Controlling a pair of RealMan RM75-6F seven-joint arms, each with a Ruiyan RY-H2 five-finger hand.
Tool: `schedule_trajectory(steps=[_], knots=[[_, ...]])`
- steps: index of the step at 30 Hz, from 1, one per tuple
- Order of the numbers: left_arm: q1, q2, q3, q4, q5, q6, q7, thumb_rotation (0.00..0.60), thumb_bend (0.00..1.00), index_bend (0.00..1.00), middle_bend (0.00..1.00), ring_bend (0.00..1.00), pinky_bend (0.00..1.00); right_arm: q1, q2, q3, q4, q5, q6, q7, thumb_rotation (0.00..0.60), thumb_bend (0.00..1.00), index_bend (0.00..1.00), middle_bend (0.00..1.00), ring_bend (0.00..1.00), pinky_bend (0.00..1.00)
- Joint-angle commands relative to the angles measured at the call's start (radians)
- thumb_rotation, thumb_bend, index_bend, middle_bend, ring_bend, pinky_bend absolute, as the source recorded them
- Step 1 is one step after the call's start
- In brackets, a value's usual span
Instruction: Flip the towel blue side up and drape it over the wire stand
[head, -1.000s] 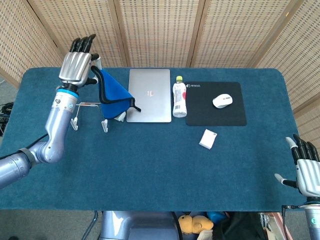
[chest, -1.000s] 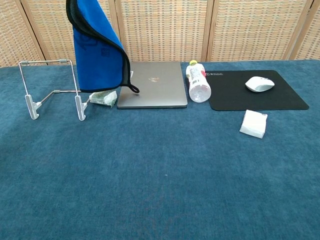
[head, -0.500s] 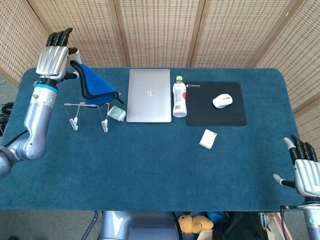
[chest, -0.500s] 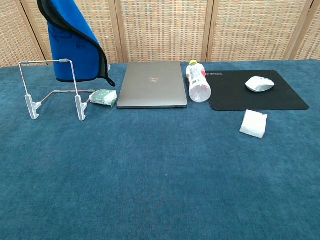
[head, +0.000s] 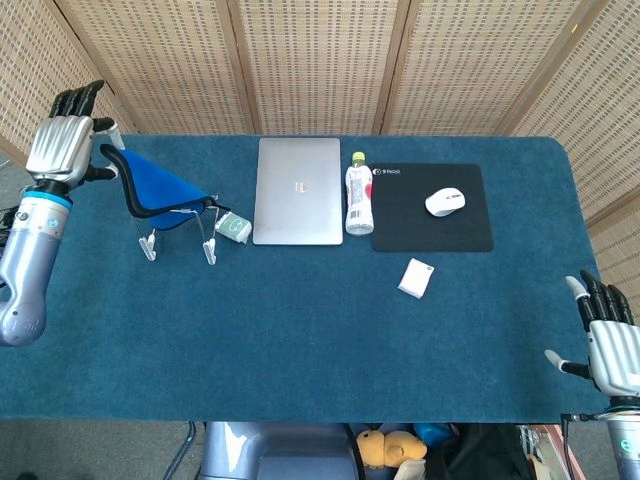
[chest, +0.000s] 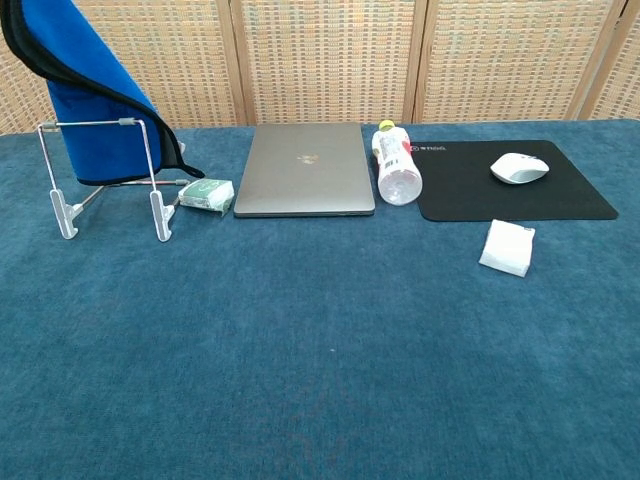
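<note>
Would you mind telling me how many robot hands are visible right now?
2. The left robot hand is at the table's far left corner, holding up the blue towel. The right robot hand is off the table's near right corner, holding nothing.

Both arms are smooth silver-grey metal tubes. The left hand and right hand have ridged silver backs and black fingers. A light-blue ring circles the left wrist.

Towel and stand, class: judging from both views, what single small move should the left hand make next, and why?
Probably lower the towel onto the stand. The left hand holds its edge up, blue side showing, hanging behind the top bar, not yet draped.
</note>
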Motion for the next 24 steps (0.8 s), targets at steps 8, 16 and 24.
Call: schedule_trajectory(steps=[8,16,24], knots=[[0.12,0.065,0.056,-0.061,0.181,0.07,-0.155,0.6,0.47,0.89,0.0,0.0,0.0,-0.007,0.008,-0.011,-0.012,-0.032,0.017,0.011,0.6,0.0,0.0,0.0,0.0,0.0],[0.181,0.096,0.106,-0.082,0.326,0.123,-0.227,0.6,0.47,0.88,0.0,0.0,0.0,-0.013,0.015,-0.016,-0.015,-0.048,0.03,0.027,0.6,0.0,0.0,0.0,0.0,0.0],[0.217,0.061,0.165,-0.07,0.395,0.145,-0.229,0.6,0.47,0.88,0.0,0.0,0.0,-0.02,0.022,-0.024,-0.022,-0.072,0.045,0.035,0.6,0.0,0.0,0.0,0.0,0.0]])
